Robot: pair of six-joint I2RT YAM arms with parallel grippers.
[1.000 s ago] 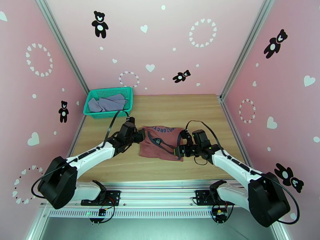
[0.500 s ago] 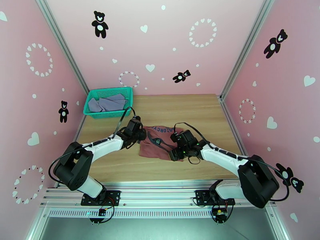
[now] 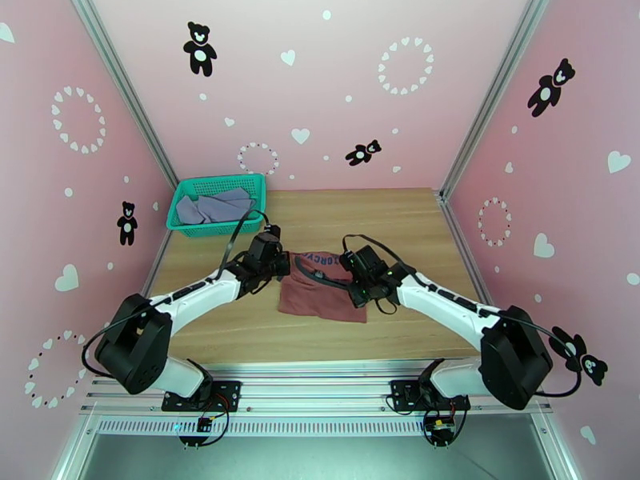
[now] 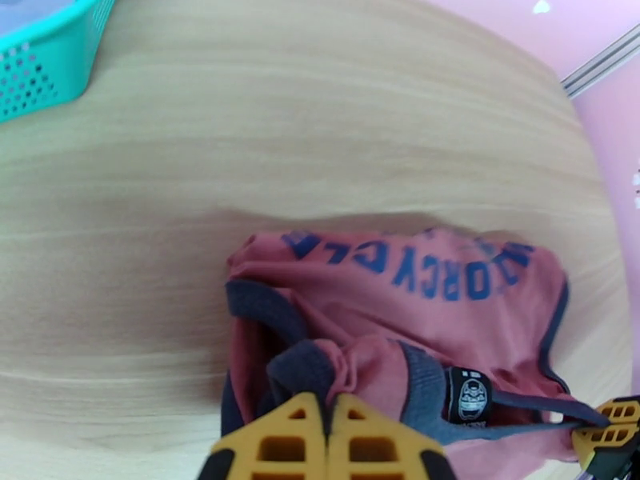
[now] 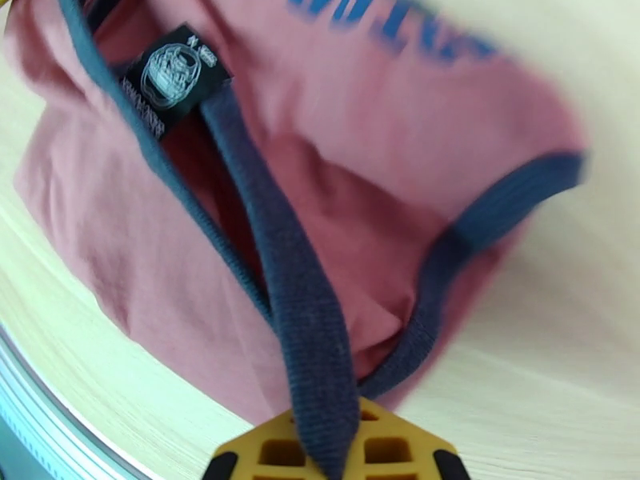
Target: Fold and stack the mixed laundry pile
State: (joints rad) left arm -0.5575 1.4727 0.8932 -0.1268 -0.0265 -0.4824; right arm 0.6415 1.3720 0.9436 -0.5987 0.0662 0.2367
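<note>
Loosely rumpled rust-red tank top, navy-trimmed

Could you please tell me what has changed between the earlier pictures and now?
Both tools closed on the rust-red tank top with navy trim: the left tool on its bunched left edge, the right tool on a navy strap, after that arm swung from the top's near right corner toward its far edge. The teal plastic mesh basket and the grey-lavender shirt inside it stayed put.
</note>
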